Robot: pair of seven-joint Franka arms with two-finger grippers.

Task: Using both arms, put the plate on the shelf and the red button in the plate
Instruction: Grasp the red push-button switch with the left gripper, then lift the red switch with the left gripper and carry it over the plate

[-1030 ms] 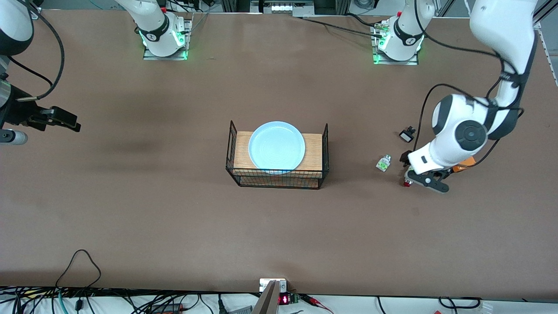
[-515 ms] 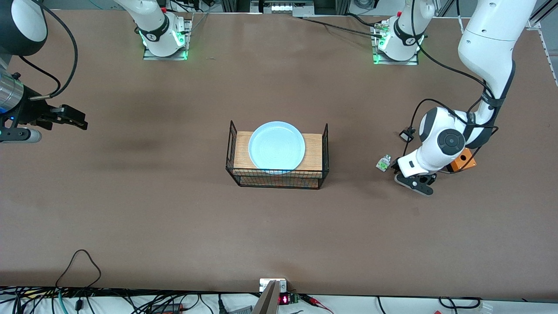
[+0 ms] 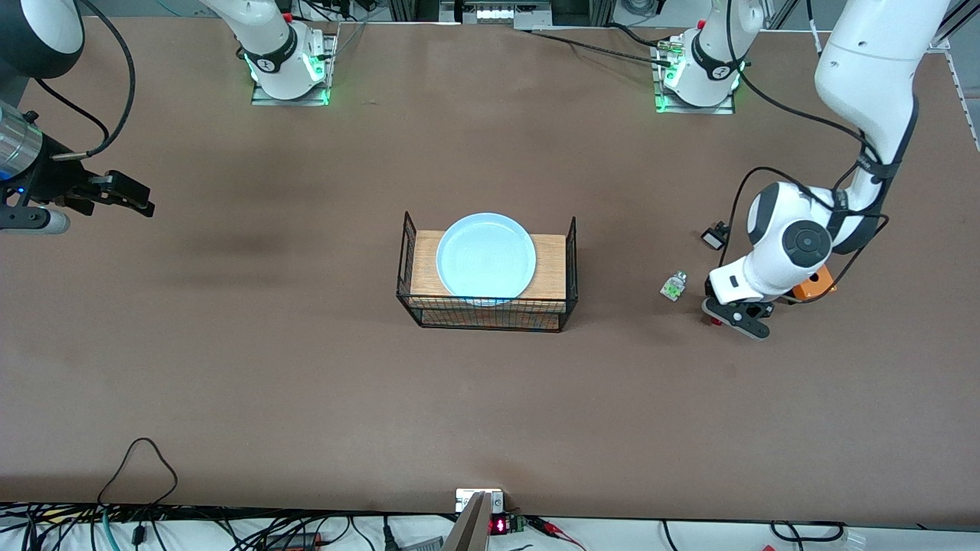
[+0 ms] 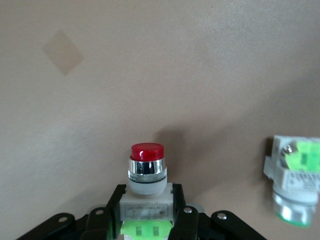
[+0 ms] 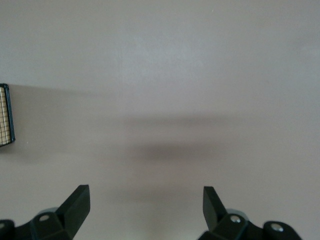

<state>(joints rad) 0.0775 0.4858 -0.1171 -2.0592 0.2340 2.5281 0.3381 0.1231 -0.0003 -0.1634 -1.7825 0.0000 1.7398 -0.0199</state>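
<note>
The pale blue plate (image 3: 485,255) lies on a wooden board in a black wire basket (image 3: 571,260) at the table's middle. My left gripper (image 3: 736,317) is low over the table toward the left arm's end, shut on the white body of the red button (image 4: 147,170). The button's red tip (image 3: 715,321) pokes out from the fingers. In the left wrist view the left gripper (image 4: 148,196) has a finger on each side of the button. My right gripper (image 3: 124,201) is open and empty over bare table at the right arm's end; the right wrist view shows it (image 5: 145,194) spread wide.
A white-green part (image 3: 674,286) lies beside the left gripper toward the basket; it also shows in the left wrist view (image 4: 295,180). A black-and-white part (image 3: 713,236) lies farther from the front camera. An orange box (image 3: 816,286) sits under the left arm.
The left gripper came down and closed on the red button. The right gripper shifted slightly toward the robots' bases.
</note>
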